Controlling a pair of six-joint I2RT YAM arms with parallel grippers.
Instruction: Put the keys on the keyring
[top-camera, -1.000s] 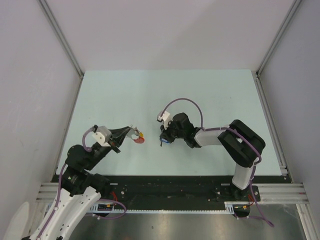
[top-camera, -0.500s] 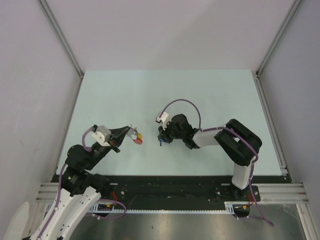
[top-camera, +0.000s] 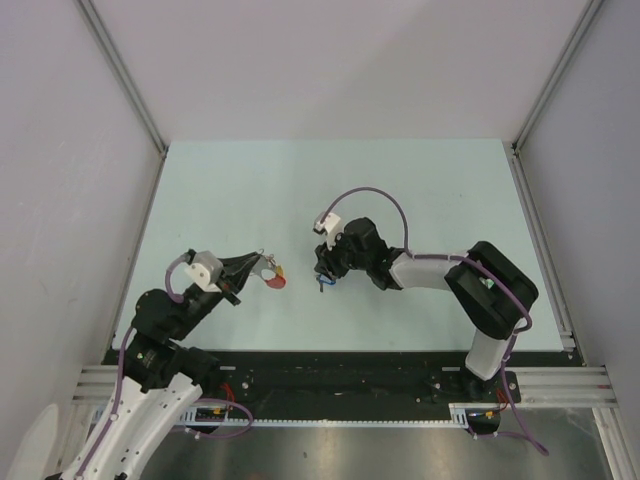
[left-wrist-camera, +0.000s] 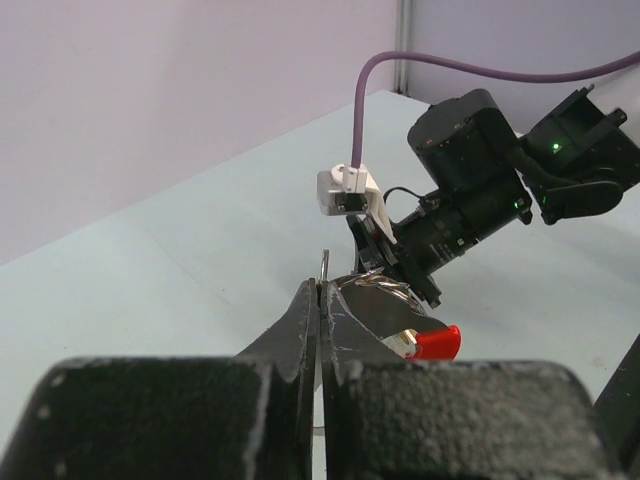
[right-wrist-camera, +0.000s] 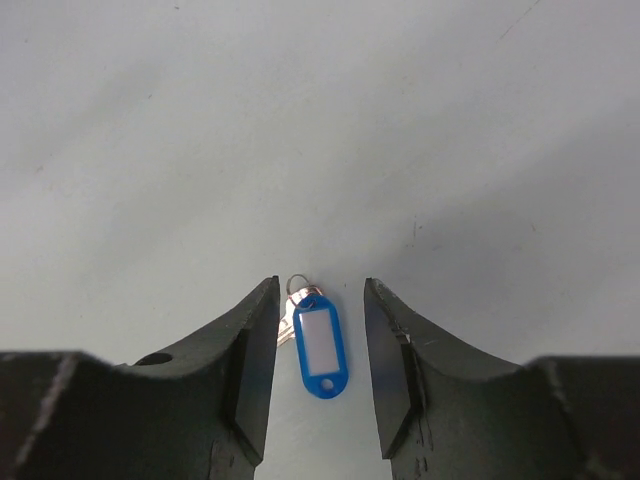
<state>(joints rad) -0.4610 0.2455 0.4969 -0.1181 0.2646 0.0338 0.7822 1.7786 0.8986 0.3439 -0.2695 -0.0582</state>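
My left gripper (top-camera: 262, 264) is shut on the keyring (top-camera: 274, 279) and holds it high above the table. In the left wrist view the thin silver ring (left-wrist-camera: 325, 262) sticks up between the closed jaws of the gripper (left-wrist-camera: 320, 285), and the grey strap (left-wrist-camera: 385, 308) with its red band (left-wrist-camera: 438, 343) hangs to the right. A small yellow bit (top-camera: 278, 268) shows by the band. My right gripper (top-camera: 322, 270) is open above a key with a blue tag (right-wrist-camera: 319, 345). The key lies on the table between the fingers (right-wrist-camera: 250, 340) and touches neither.
The pale green table (top-camera: 420, 190) has metal rails along its left and right sides (top-camera: 540, 240). The right arm's wrist and camera (left-wrist-camera: 470, 200) hang just beyond the keyring in the left wrist view.
The right arm's elbow has swung to the right while its gripper stayed over the blue-tagged key. The left gripper and the keyring have barely moved.
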